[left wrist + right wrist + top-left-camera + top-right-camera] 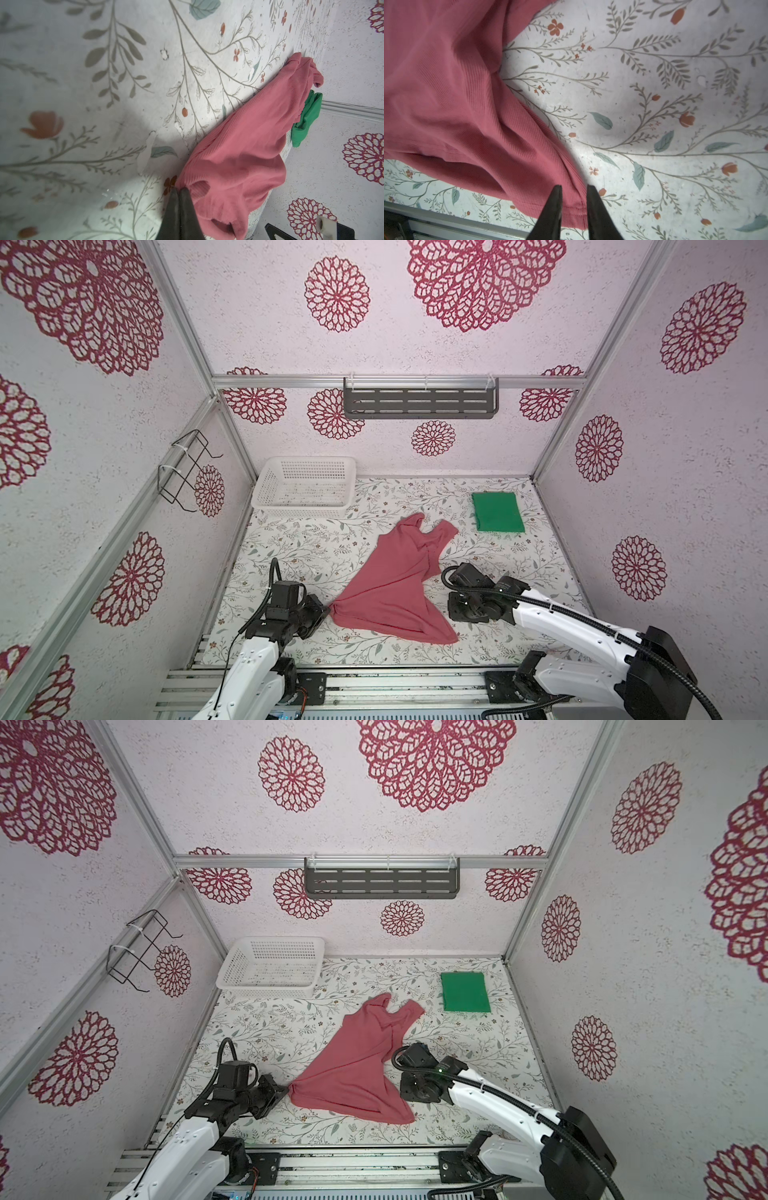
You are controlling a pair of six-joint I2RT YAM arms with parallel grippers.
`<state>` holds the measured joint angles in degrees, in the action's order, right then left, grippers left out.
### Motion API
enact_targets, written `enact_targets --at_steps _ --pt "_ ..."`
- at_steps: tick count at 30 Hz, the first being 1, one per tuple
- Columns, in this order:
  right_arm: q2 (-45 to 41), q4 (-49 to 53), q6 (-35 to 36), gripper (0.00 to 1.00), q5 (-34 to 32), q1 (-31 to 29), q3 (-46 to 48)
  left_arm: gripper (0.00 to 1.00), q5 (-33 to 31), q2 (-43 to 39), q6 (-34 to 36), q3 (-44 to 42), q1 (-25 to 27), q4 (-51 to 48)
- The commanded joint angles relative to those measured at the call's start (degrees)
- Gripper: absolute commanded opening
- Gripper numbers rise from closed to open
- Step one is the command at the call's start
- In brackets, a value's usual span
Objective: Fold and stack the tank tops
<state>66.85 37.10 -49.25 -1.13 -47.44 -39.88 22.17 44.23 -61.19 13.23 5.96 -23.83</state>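
Left claw (179, 190) pinches rose-red tank top's (395, 585) eight-o'clock corner; right claw (574, 187), parted astride five-o'clock hem, should clamp squarely.

Obstacles: basket (305, 489) at far-left corner, green tank top (497, 512) near far-right corner, rose tank top (395, 580) across middle; open surface (540, 572) along right edge.

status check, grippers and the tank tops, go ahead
Left gripper shut on red tank top corner. Right gripper open, jaws apart over its hem. Green tank top folded, back right. White basket back left, apart from both.
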Motion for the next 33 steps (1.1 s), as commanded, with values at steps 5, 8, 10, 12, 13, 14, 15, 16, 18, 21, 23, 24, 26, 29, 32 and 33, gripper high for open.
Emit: enact_targets --at_steps 5,8,10,12,13,14,15,16,18,21,23,24,26,29,32,33 --pt "0.9 -0.1 -7.6 0.32 2.0 -6.3 3.8 0.0 -0.3 1.0 2.0 0.8 0.3 1.3" --pt "0.6 0.4 -9.3 0.33 2.3 -7.1 5.4 0.0 -0.3 2.5 2.9 1.2 0.5 1.3" --pt "1.6 0.0 -9.7 0.34 2.8 -7.5 6.5 0.0 -1.0 3.2 3.4 1.6 1.0 1.0" --pt "2.9 -1.1 -9.6 0.34 2.8 -7.6 7.4 0.04 -2.5 3.7 3.9 2.2 1.7 -0.4" --pt "3.3 -1.6 -9.6 0.33 2.6 -7.6 7.6 0.14 -3.1 3.6 4.0 2.4 1.9 -0.9" --pt "3.7 -2.3 -9.7 0.3 2.6 -7.6 7.7 0.3 -3.9 3.5 4.1 2.7 2.3 -1.6" --pt "3.9 -2.5 -9.7 0.26 2.6 -7.6 7.7 0.42 -4.6 3.2 4.2 2.8 2.5 -2.4" --pt "3.9 -2.5 -9.8 0.21 2.6 -7.6 7.6 0.51 -5.4 2.9 4.2 3.1 2.9 -3.2" --pt "3.5 -2.0 -9.8 0.11 2.2 -7.6 7.5 0.62 -6.9 2.0 3.9 3.2 3.8 -4.3" --pt "3.0 -1.0 -9.8 0.04 1.4 -7.6 7.3 0.66 -9.8 2.1 3.4 4.0 6.4 -6.8" --pt "3.2 -1.1 -9.5 0.03 1.2 -7.6 7.2 0.7 -11.7 3.1 3.4 4.6 8.7 -8.3" --pt "3.4 -1.3 -9.4 0.03 1.3 -7.6 7.3 0.71 -11.9 3.6 3.4 5.0 9.2 -8.6" --pt "4.0 -1.8 -9.0 0.02 1.4 -7.6 7.4 0.73 -11.8 4.7 4.0 5.7 9.4 -7.8" --pt "4.6 -2.4 -8.5 0.01 1.4 -7.8 7.4 0.69 -12.2 7.3 5.3 7.2 9.4 -7.1" --pt "4.2 -2.3 -8.5 0.0 1.2 -7.8 7.5 0.54 -11.6 10.4 5.7 7.6 9.4 -6.2" --pt "4.0 -2.2 -8.5 0.0 1.1 -7.8 7.6 0.51 -11.4 11.2 5.7 7.5 9.5 -5.7"
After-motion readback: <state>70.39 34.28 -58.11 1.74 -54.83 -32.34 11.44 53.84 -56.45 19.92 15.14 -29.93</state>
